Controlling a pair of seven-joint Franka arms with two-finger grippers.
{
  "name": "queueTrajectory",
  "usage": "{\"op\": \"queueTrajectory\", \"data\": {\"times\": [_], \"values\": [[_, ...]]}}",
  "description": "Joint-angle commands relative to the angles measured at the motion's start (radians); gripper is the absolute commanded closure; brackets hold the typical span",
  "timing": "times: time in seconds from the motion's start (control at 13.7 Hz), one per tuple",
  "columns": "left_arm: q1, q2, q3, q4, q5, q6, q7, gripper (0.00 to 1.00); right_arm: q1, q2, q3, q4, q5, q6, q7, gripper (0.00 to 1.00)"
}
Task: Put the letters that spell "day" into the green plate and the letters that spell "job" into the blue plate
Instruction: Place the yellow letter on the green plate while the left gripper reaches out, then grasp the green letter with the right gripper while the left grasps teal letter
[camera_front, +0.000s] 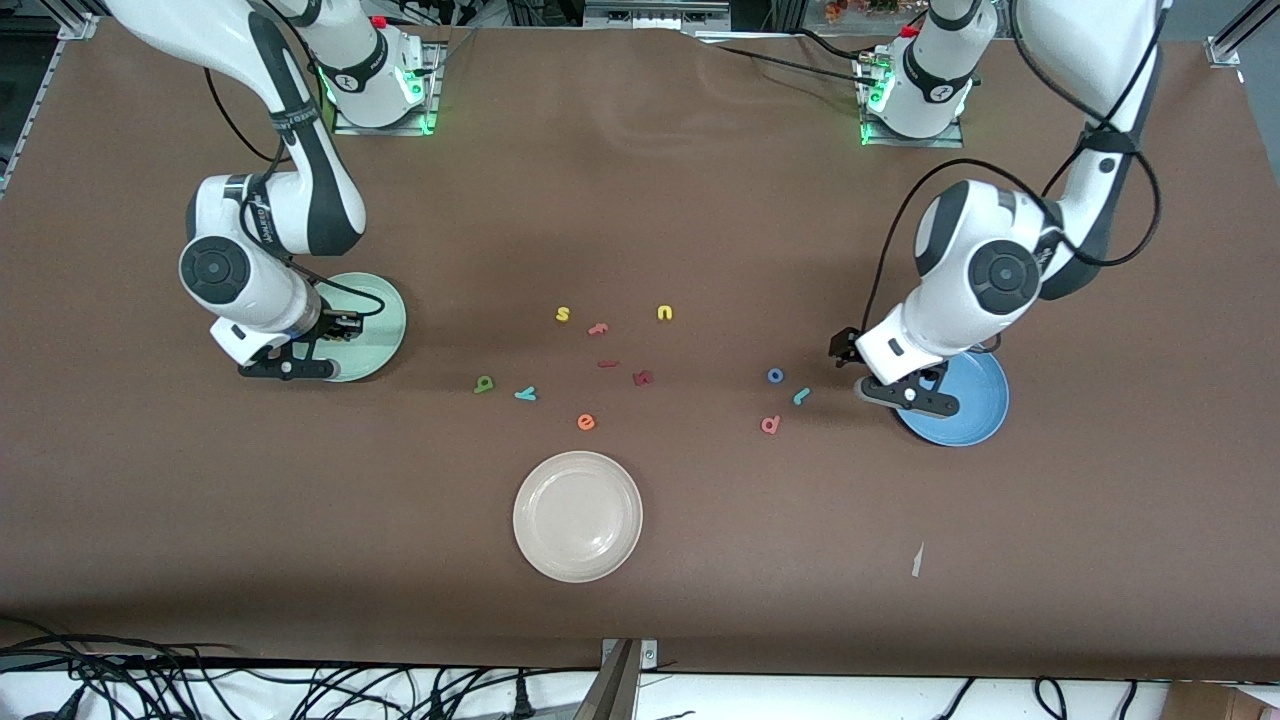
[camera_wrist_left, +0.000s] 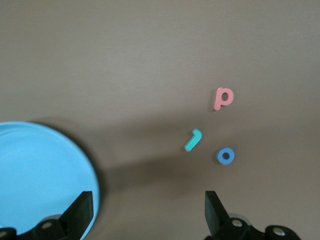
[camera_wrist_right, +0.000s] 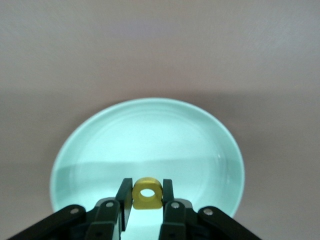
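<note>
My right gripper (camera_wrist_right: 147, 186) hangs low over the pale green plate (camera_wrist_right: 150, 135), shut on a yellow round-bowled letter (camera_wrist_right: 147, 199). In the front view that gripper (camera_front: 340, 325) covers part of the plate (camera_front: 388, 320). A green letter (camera_front: 484, 384) and a teal "y" (camera_front: 525, 394) lie mid-table. My left gripper (camera_wrist_left: 149, 202) stands open and holds nothing, over bare table at the edge of the blue plate (camera_wrist_left: 40, 170). Just off the blue plate (camera_front: 975, 410), toward the middle of the table, lie the blue "o" (camera_wrist_left: 225, 156), teal "j" (camera_wrist_left: 193, 140) and pink "p" (camera_wrist_left: 222, 98).
A cream-white plate (camera_front: 577, 516) sits nearer the front camera. Loose letters lie mid-table: a yellow "s" (camera_front: 563, 314), a yellow "u" (camera_front: 665, 313), an orange "e" (camera_front: 586, 422) and dark red ones (camera_front: 643, 378). A white scrap (camera_front: 917, 560) lies near the front edge.
</note>
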Motion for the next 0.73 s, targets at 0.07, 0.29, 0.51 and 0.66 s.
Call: {"op": "queueTrajectory", "data": {"times": [0.07, 0.29, 0.51, 0.66], "values": [[-0.052, 0.070, 0.011, -0.009, 0.012, 0.131, -0.031, 0.03, 0.015, -0.031, 0.012, -0.009, 0.008, 0.005, 0.003, 0.00], [-0.078, 0.114, 0.012, -0.007, 0.022, 0.215, -0.029, 0.08, 0.023, -0.020, 0.065, 0.061, 0.012, -0.036, 0.086, 0.00], [-0.098, 0.154, 0.012, -0.007, 0.022, 0.284, -0.020, 0.11, 0.038, 0.076, 0.105, 0.179, 0.012, -0.025, 0.331, 0.00], [-0.109, 0.182, 0.012, -0.006, 0.024, 0.318, -0.014, 0.17, 0.048, 0.180, 0.136, 0.321, 0.049, -0.036, 0.478, 0.01]]}}
